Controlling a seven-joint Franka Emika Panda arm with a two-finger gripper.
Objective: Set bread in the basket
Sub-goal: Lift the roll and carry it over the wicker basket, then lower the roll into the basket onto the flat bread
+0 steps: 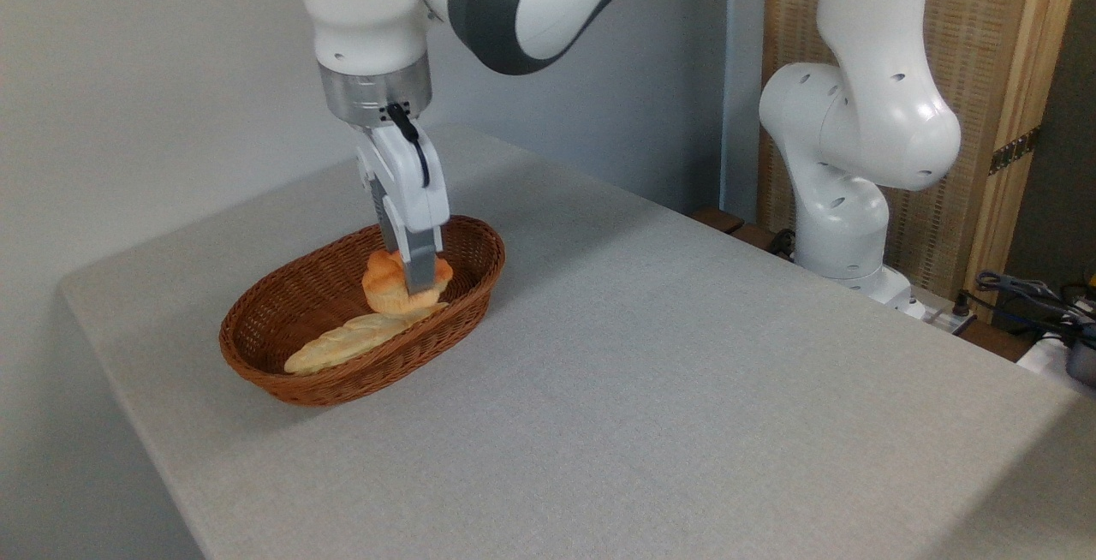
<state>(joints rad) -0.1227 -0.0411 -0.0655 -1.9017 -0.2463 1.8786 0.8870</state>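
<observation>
bread (390,284): orange-golden knotted bun, paler base, held in the air above basket (282,320), over braided loaf (355,340) | gripper (413,282): I see fingers narrowed onto the bun, clasping it

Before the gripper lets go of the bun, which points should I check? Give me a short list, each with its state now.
1. Bun is above the basket: ok.
2. Gripper is closed on the bun: ok, the fingers sit on both sides of it.
3. Bun is low enough to drop gently: cannot tell; it is held above the long loaf, but one view does not settle how high.
4. Bun will rest stably: cannot tell, because it may roll off the loaf.
5. Basket stands flat on the table: ok.
6. Path upward for the arm is free: ok, nothing is above the basket.
</observation>
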